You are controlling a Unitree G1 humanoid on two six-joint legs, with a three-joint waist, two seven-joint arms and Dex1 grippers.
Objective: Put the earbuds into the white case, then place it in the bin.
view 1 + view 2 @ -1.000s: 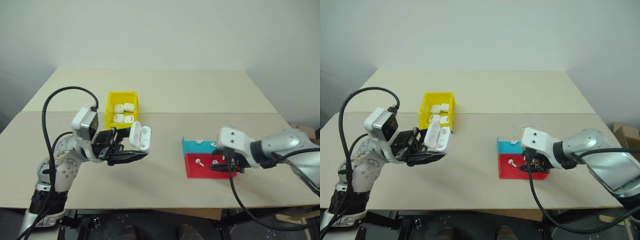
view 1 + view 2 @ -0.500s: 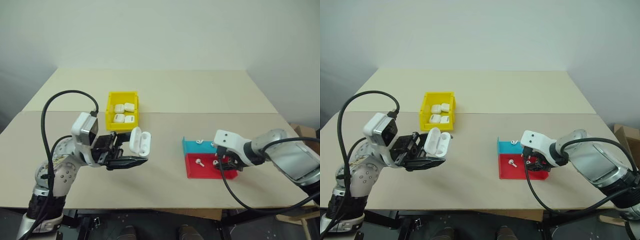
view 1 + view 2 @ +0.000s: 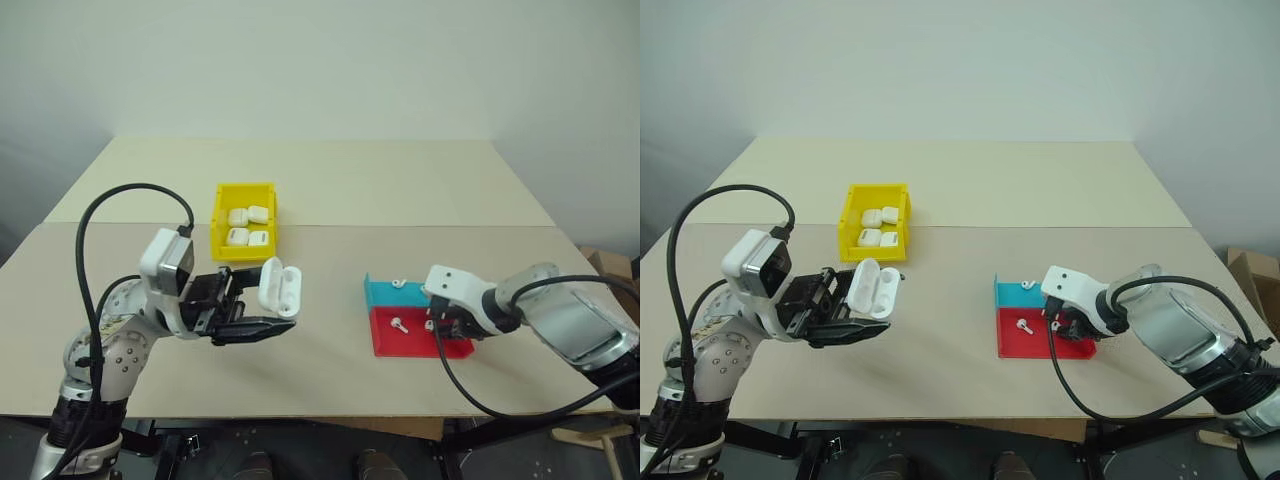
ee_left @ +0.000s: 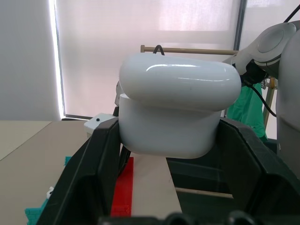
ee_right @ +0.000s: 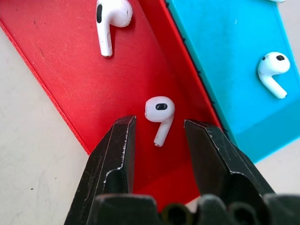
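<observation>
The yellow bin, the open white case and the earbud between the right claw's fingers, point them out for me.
yellow bin point(image 3: 218, 213): left eye view, on its left wall.
white case point(image 4: 168, 133): left wrist view, on its body below the lid.
earbud point(image 5: 159, 109): right wrist view, on its rounded head.

Silver arms, seemingly black cables

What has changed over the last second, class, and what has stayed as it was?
The right claw has dropped lower over the red tray, its fingers narrowing around one earbud, not yet gripping. The left claw still holds the open white case; the bin is unchanged.
</observation>
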